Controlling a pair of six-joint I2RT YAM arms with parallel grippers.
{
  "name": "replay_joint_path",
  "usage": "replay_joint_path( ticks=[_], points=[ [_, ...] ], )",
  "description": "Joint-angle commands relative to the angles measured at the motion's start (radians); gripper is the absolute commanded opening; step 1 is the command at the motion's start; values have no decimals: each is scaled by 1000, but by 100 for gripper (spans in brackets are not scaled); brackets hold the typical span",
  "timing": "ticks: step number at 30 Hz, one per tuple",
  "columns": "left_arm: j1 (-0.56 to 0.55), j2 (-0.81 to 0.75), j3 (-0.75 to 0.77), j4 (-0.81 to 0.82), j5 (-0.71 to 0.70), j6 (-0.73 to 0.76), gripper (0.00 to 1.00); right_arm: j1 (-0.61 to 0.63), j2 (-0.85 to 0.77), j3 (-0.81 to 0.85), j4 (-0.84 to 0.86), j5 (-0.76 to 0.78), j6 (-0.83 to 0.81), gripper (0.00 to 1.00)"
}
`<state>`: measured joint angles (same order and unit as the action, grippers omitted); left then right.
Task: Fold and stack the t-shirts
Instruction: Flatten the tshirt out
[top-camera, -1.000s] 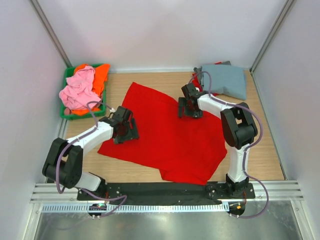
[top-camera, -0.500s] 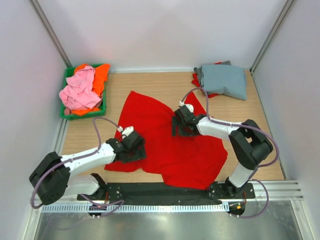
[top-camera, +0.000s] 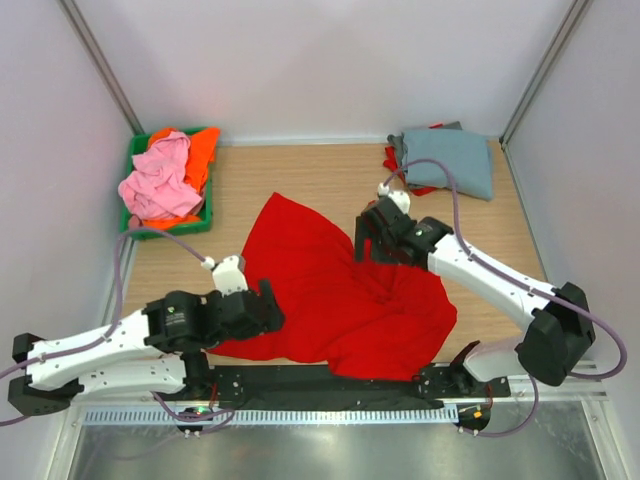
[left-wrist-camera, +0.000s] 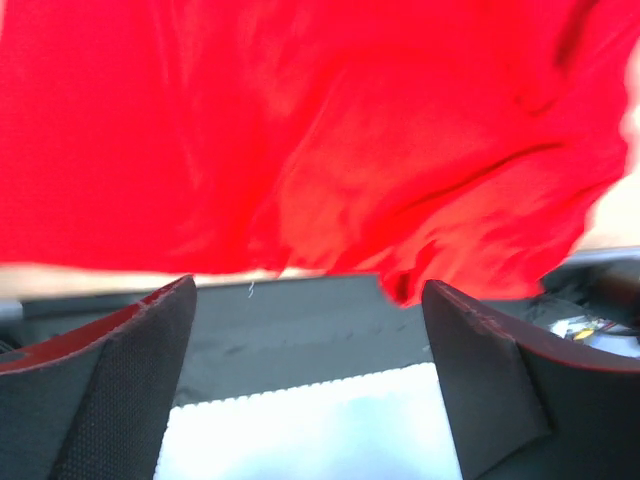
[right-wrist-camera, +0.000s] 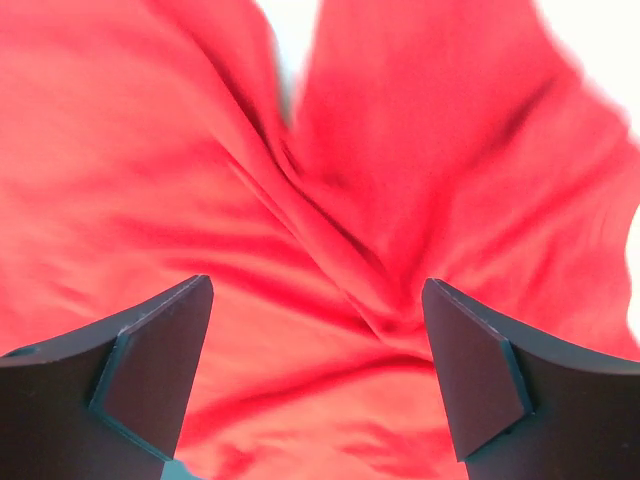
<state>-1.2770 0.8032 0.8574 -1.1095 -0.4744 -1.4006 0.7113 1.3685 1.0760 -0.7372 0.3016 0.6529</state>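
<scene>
Top external view: a pale wooden table (top-camera: 300, 170) stands between white walls (top-camera: 320, 70), with a green bin (top-camera: 170, 228) at far left. A bright red t-shirt (top-camera: 330, 290) lies rumpled and bunched at near centre. The left gripper (left-wrist-camera: 310, 290) and right gripper (right-wrist-camera: 318, 285) each stand spread wide at its edges, pinching nothing.

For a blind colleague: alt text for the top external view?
A rumpled red t-shirt lies centrally, open left gripper at its near-left edge, open right gripper over its far side. A green bin of pink and orange shirts sits far left, a grey-blue shirt far right.
</scene>
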Motion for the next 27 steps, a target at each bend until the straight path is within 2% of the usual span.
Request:
replay_joint_path(
  ticks=[1,3,6,9,11,13,14,20,27],
  points=[
    [-5,24,155,-188,-228,136,96,-64,36,160,-62,62,-82,90],
    [-2,46,213,-220,-304,225,100,-159,78,203,-32,-8,-122,82],
    [34,42,233,-216,-355,336,100,-238,171,226,19,-53,-150,73],
    [143,10,192,-112,-316,502,100,-263,297,271,39,-84,-170,67],
    [249,-27,146,-49,-227,578,100,-274,380,303,48,-97,-180,65],
    [298,-45,114,54,-166,664,100,-294,423,314,71,-108,-183,63],
    [336,-41,97,71,-123,676,100,-300,441,315,79,-119,-182,63],
    [409,33,74,126,-50,744,100,-345,507,291,134,-156,-179,57],
    [470,16,57,165,-9,770,100,-349,547,291,174,-177,-180,53]
  ],
)
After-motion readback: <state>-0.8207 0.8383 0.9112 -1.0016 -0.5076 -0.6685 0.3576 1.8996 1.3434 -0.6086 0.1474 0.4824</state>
